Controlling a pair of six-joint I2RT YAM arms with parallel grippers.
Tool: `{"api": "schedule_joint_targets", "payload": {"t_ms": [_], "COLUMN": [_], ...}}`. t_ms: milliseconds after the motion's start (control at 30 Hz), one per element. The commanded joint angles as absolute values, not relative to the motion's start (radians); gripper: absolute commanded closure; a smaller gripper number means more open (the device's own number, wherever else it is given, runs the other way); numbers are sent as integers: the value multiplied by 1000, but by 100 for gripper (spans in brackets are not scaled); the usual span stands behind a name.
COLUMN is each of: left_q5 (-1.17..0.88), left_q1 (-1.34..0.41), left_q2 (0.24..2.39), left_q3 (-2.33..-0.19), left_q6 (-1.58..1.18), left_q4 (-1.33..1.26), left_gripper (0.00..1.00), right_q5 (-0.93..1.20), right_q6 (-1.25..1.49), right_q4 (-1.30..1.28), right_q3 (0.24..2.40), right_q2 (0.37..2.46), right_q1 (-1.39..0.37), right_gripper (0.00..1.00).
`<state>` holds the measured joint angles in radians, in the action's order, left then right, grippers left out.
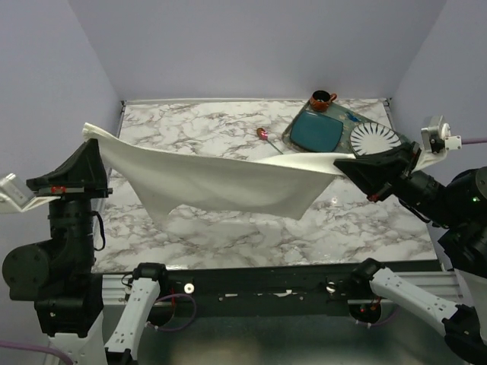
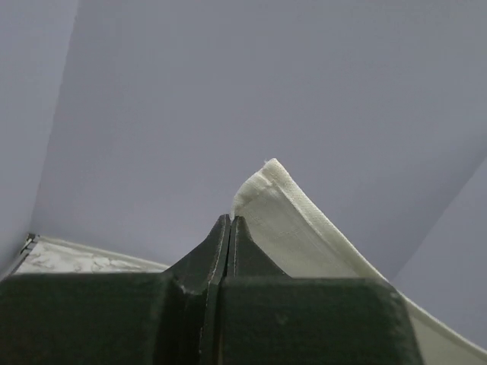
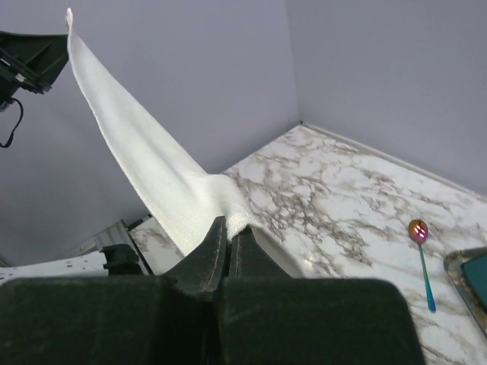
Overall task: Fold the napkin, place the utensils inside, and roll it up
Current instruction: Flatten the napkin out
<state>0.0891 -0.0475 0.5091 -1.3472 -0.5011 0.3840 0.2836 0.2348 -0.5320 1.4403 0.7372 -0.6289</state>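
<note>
The napkin (image 1: 221, 179) is held taut above the counter (image 1: 358, 220), from left edge to right edge. One end is clamped in the closed left gripper (image 1: 95, 146) and the other in the closed right gripper (image 1: 340, 163), presumably for folding. The spoon (image 1: 266, 138) is left near the far edge.

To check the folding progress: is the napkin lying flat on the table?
No, the napkin hangs above the table, stretched between the left gripper and the right gripper.

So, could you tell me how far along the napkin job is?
Nothing looks finished yet. The left gripper and right gripper each pinch a corner of the napkin, holding it stretched in the air. The spoon lies on the table. Folding, placing the spoon and rolling remain.
</note>
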Motion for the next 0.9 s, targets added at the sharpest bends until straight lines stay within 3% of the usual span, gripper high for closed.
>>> {"api": "schedule_joint_targets", "payload": {"t_ms": [0,167,367,600,633,667,700,733,767,800,833,867], "left_q5": [228,418,718,643,655,649,638,623,597,609,615,600], "left_q1": [-43,-43,-31,150,159,170,182,183,184,184,181,183], "left_q2": [521,655,1007,1483,1603,1667,1728,1832,1879,1922,1963,1962], "left_q3": [-1410,-1300,-1183,-1164,-1175,-1266,-1320,-1369,-1516,-1592,-1639,-1664], "left_q6": [-489,-543,-581,-612,-585,-575,-528,-491,-473,-474,-474,-469], "left_q4": [423,506,457,244,200,219,241,239,341,421,478,523], "left_gripper": [100,100,100,100,100,100,100,65,51,43,25,24], "right_q5": [318,194,130,222,233,276,291,323,395,408,405,402], "right_q6": [311,368,351,383,402,437,458,475,500,511,511,494], "right_q4": [-517,-503,-402,-364,-374,-377,-376,-414,-449,-477,-489,-470], "right_q3": [1473,1554,1652,2055,2192,2273,2339,2415,2577,2601,2573,2437], "right_q2": [866,1118,1540,2124,2200,2315,2382,2437,2519,2522,2504,2461], "right_q1": [-627,-627,-611,-506,-491,-457,-446,-436,-417,-414,-413,-413], "right_gripper": [99,99,99,99,89,51,35,27,17,13,10,6]}}
